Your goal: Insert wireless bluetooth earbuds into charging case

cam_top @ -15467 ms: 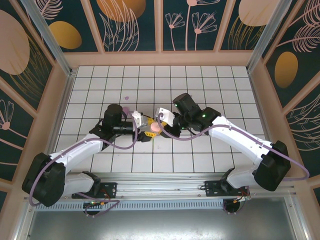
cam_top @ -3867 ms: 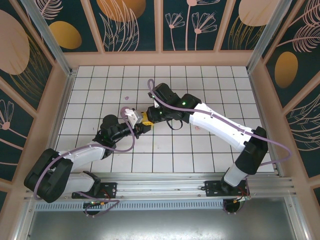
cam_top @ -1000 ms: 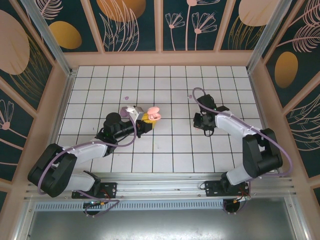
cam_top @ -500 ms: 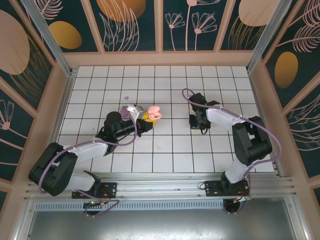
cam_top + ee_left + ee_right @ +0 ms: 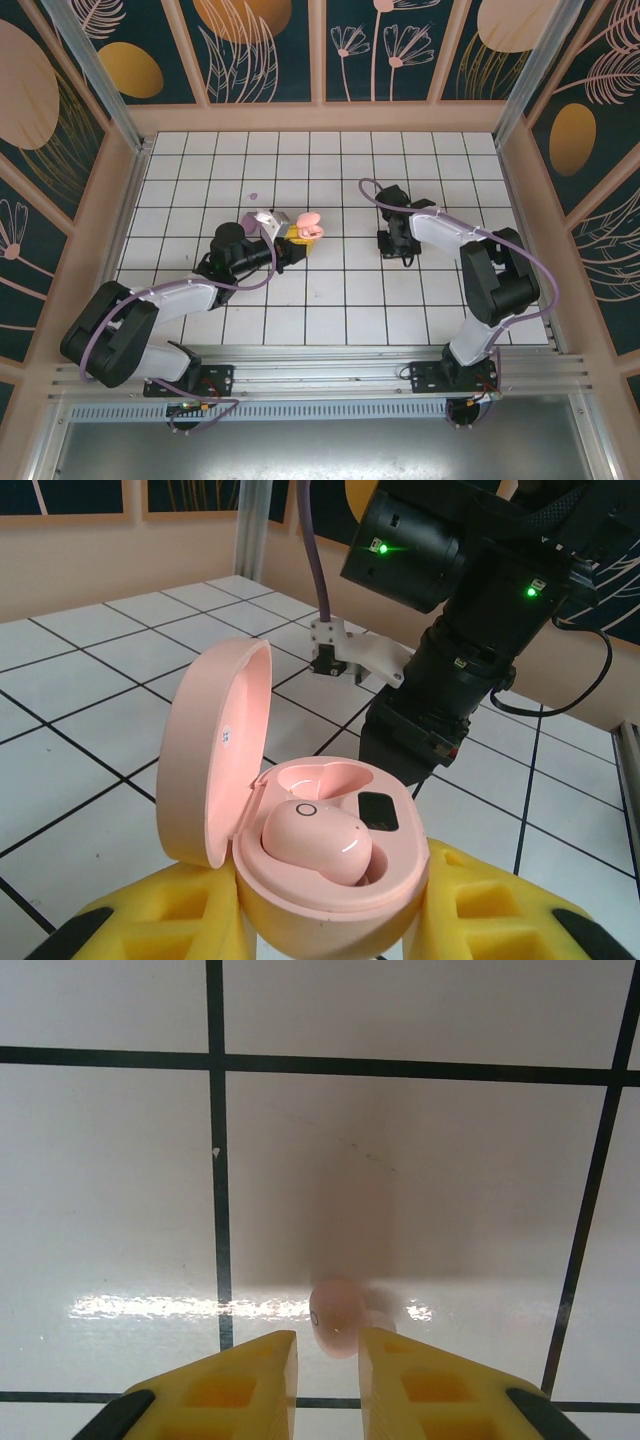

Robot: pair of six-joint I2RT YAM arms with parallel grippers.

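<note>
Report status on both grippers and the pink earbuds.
Left gripper shut on open pink case, one earbud seated. Right gripper slightly open over second earbud on tile. Nothing blocking.

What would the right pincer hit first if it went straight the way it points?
The pale pink earbud, lying on the tile just ahead of the right pincer; depth is unclear.

Pink charging case [image 5: 330,920] stands open, lid tipped up on its left, one pink earbud [image 5: 315,842] seated inside. A second pink earbud [image 5: 336,1318] lies loose on the table [image 5: 400,1160]; a lilac earbud [image 5: 253,196] lies well apart.
</note>
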